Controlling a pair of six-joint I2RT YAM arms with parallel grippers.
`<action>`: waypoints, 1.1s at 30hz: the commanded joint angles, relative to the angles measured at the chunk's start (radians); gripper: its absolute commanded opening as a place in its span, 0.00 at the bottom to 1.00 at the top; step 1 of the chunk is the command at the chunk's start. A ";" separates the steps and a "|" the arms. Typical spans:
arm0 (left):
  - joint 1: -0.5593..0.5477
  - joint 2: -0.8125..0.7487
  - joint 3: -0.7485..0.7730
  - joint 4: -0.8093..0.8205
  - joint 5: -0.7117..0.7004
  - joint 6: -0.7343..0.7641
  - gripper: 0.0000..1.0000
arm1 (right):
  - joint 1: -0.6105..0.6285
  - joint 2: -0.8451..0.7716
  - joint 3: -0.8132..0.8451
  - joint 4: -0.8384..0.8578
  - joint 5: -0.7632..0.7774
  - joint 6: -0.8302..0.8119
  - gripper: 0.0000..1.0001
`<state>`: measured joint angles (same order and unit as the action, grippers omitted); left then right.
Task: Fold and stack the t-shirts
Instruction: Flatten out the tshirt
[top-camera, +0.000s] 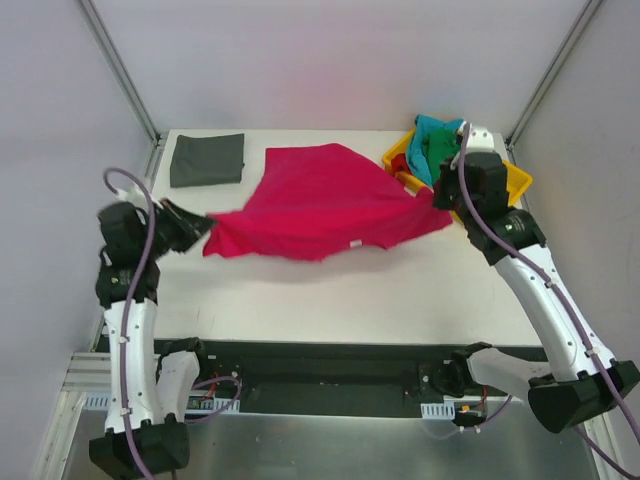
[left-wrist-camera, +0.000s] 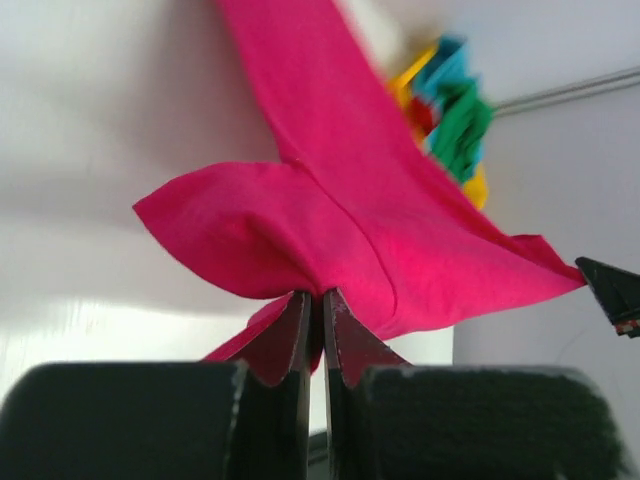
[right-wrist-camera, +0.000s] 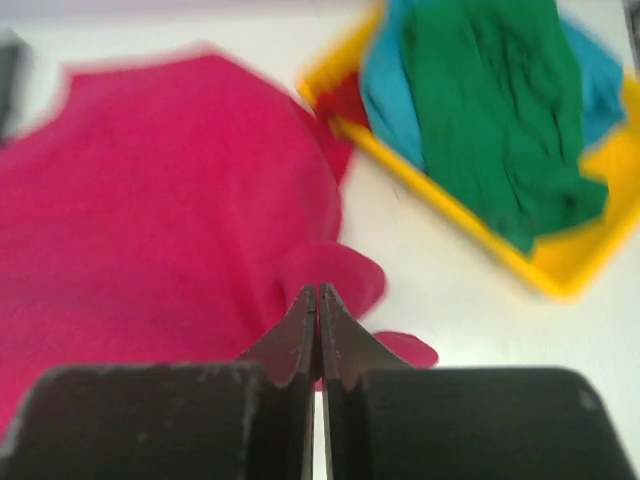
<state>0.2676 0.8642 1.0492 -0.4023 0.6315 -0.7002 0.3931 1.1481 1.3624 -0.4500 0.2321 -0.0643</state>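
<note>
The crimson red t-shirt hangs stretched above the table between both grippers. My left gripper is shut on its left corner; the left wrist view shows the cloth pinched at my left gripper. My right gripper is shut on its right corner; in the right wrist view the red cloth meets my right gripper. The dark grey t-shirt lies folded at the table's back left. The green t-shirt and teal t-shirt lie bunched in the yellow tray.
The shallow yellow tray sits at the back right of the white table, also in the right wrist view. White walls and metal frame posts enclose the table on three sides.
</note>
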 joint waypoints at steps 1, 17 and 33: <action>-0.082 -0.123 -0.335 0.022 -0.104 -0.059 0.00 | -0.049 -0.067 -0.199 -0.059 0.082 0.020 0.01; -0.238 -0.062 -0.375 -0.015 -0.240 -0.008 0.99 | -0.057 -0.022 -0.330 -0.237 0.133 0.102 0.96; -0.613 1.048 0.475 0.138 -0.226 0.122 0.99 | 0.004 -0.103 -0.720 -0.049 -0.086 0.425 0.96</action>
<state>-0.3225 1.7420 1.3727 -0.2543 0.4026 -0.6289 0.3901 1.0817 0.6979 -0.5644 0.1711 0.2554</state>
